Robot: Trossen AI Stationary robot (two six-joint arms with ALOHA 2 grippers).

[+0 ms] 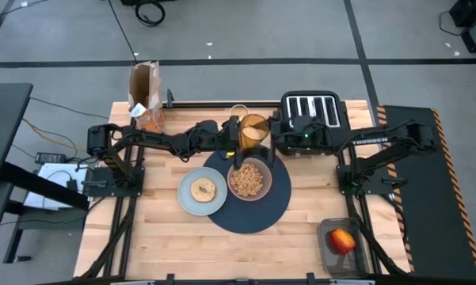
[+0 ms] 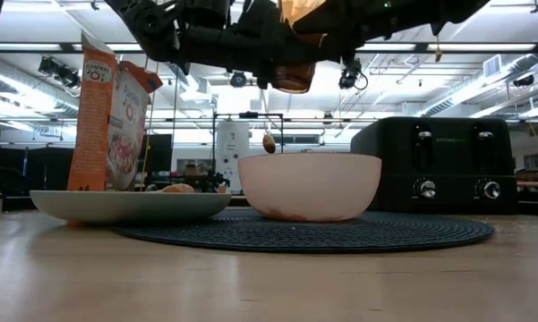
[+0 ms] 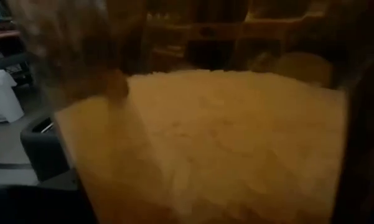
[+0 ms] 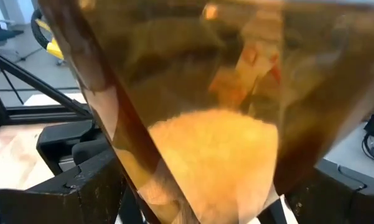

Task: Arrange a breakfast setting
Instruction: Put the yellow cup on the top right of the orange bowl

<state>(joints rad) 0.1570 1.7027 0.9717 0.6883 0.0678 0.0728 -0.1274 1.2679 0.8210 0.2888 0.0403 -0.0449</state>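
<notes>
High view: both arms meet at frame centre; left tool and right tool grip the amber tumbler above the navy placemat. Bagel lies on the plate; cereal fills the bowl.

Low view: tumbler held airborne, top centre; gold spoon hangs above the bowl.

Wrist views: amber glass fills both frames.

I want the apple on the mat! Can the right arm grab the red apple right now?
Probably not right away. The right gripper is up at the amber tumbler, together with the left gripper. The red apple sits uncovered in a dark tray on the right arm's side, so afterwards the way looks free.
</notes>
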